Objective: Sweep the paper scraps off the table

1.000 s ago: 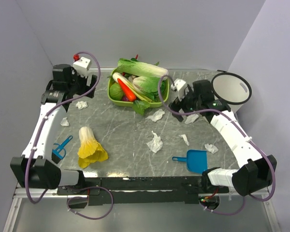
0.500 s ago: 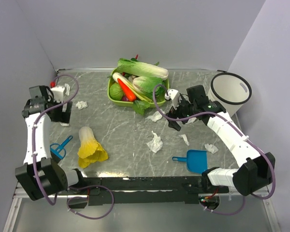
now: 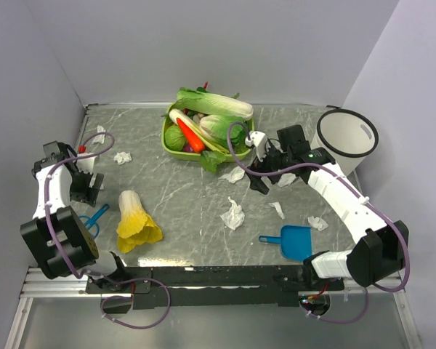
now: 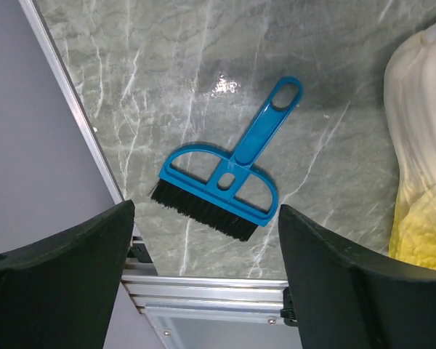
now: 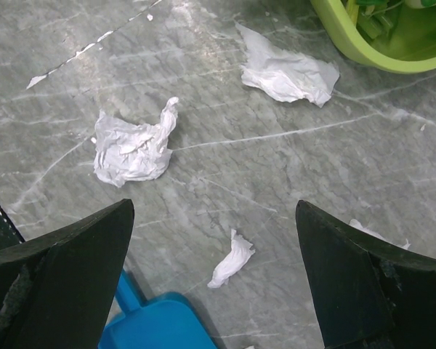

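Observation:
Several white paper scraps lie on the grey-green marble table (image 3: 182,189): one at the left (image 3: 123,157), one by the basket (image 3: 234,174), one in the middle (image 3: 232,214), a small one (image 3: 277,209) and one at the right (image 3: 317,223). My left gripper (image 3: 87,187) is open and empty above a blue hand brush (image 3: 91,222); in the left wrist view the brush (image 4: 225,178) lies flat between my open fingers (image 4: 58,276). My right gripper (image 3: 260,182) is open and empty above the scraps; the right wrist view shows a crumpled scrap (image 5: 131,149), another (image 5: 287,73) and a small one (image 5: 232,260).
A blue dustpan (image 3: 294,241) lies near the front right, its corner also in the right wrist view (image 5: 160,327). A yellow-white cabbage (image 3: 136,222) lies beside the brush. A green basket (image 3: 246,147) of vegetables stands at the back. A white bucket (image 3: 346,134) stands at the right.
My left arm has swung from the back left toward the near left and now hangs over the brush. My right gripper has shifted left, toward the table's middle.

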Controlling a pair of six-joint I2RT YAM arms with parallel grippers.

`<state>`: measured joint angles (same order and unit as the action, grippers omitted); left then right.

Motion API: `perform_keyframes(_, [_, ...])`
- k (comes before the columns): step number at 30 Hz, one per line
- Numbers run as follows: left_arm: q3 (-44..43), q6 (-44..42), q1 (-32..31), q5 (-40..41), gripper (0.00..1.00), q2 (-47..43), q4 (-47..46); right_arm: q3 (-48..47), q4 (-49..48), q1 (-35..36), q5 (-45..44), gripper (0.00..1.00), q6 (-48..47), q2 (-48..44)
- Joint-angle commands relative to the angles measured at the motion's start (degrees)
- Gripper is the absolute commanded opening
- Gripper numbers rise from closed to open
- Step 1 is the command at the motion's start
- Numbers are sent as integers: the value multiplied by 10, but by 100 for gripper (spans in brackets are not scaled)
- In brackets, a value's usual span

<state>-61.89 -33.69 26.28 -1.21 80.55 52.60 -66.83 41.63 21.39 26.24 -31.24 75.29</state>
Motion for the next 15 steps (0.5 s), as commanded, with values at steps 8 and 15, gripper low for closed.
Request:
perform_keyframes(8, [8,-37,-10,-38,67,49,2,-27,-14,5,14,100,13,7])
perform_keyframes(15, [17,-47,-12,-33,60,72,0,-44,3,7,18,100,18,19])
